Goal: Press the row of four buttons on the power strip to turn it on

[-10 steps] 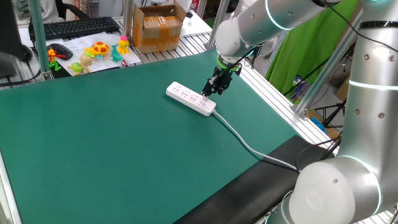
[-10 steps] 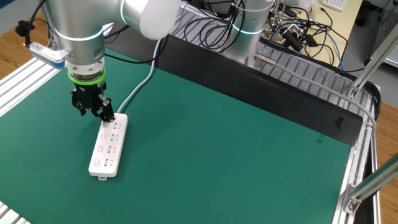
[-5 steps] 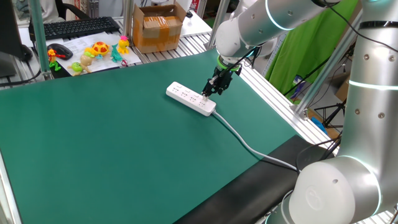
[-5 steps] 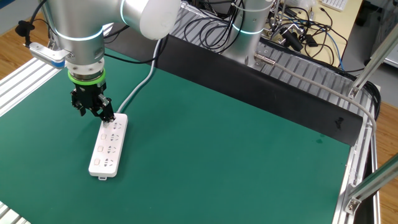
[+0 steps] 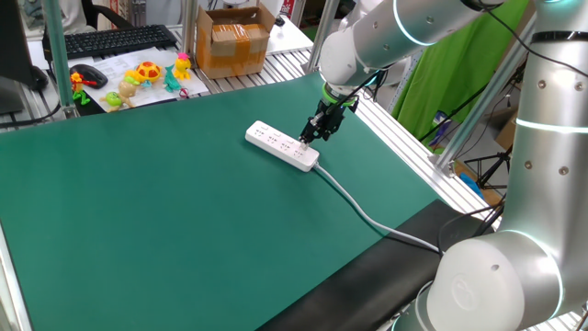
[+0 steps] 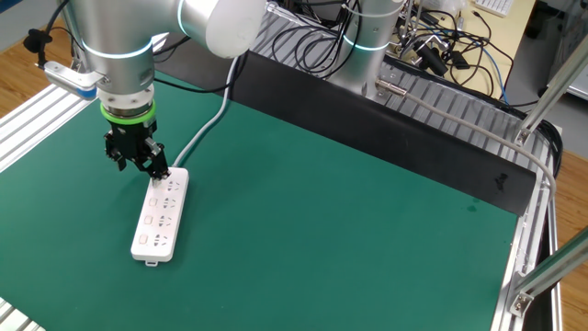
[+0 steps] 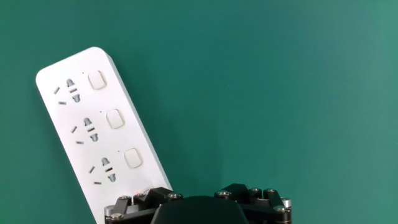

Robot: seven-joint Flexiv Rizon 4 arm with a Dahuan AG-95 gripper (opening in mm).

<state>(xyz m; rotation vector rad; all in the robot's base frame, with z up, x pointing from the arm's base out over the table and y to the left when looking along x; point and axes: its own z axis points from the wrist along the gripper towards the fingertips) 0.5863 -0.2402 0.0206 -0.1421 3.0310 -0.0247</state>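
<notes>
The white power strip (image 5: 278,144) lies on the green mat (image 5: 165,211), its cable (image 5: 367,217) trailing toward the robot's base. My gripper (image 5: 310,138) points down at the strip's cable end. From the other fixed view one fingertip sits right at that end of the power strip (image 6: 161,213), under the gripper (image 6: 157,171). The hand view shows three square buttons (image 7: 115,118) in a row on the power strip (image 7: 74,124). The fourth is hidden under my left finger. The gripper (image 7: 198,194) is open, with green mat showing between its fingers and nothing held.
A cardboard box (image 5: 234,39), small toys (image 5: 138,78), a keyboard (image 5: 110,39) and a mouse (image 5: 89,75) sit beyond the mat's far edge. Aluminium rails (image 6: 28,138) border the mat. Loose cables (image 6: 441,46) lie behind the robot's base.
</notes>
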